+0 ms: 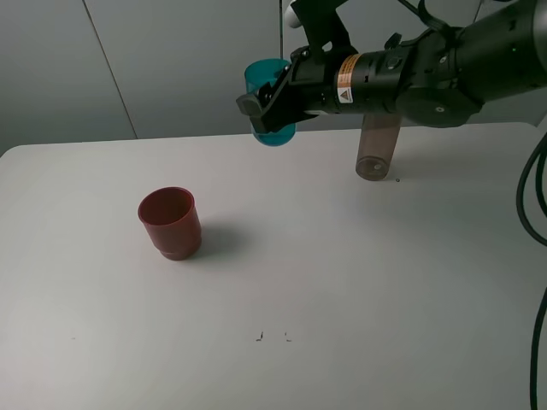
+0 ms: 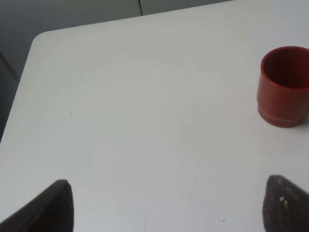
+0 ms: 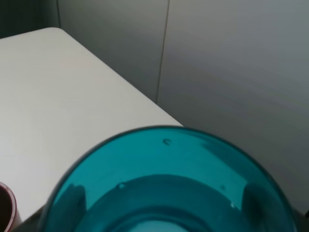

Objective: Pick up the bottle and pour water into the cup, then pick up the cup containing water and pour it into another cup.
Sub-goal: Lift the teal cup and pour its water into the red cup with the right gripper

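Note:
My right gripper (image 1: 267, 109) is shut on the teal cup (image 1: 269, 90) and holds it in the air above the table's back edge, roughly upright. In the right wrist view the teal cup (image 3: 169, 188) fills the lower part, with water inside. The red-brown cup (image 1: 171, 222) stands upright on the table at the left, below and left of the held cup; it also shows in the left wrist view (image 2: 284, 87). The grey-brown bottle (image 1: 377, 147) stands behind my right arm, its top hidden. My left gripper (image 2: 169, 208) is open and empty over bare table.
The white table (image 1: 342, 273) has small dark marks (image 1: 272, 336) near the front. A grey wall (image 1: 154, 60) rises behind the back edge. Black cables (image 1: 534, 196) hang at the right edge.

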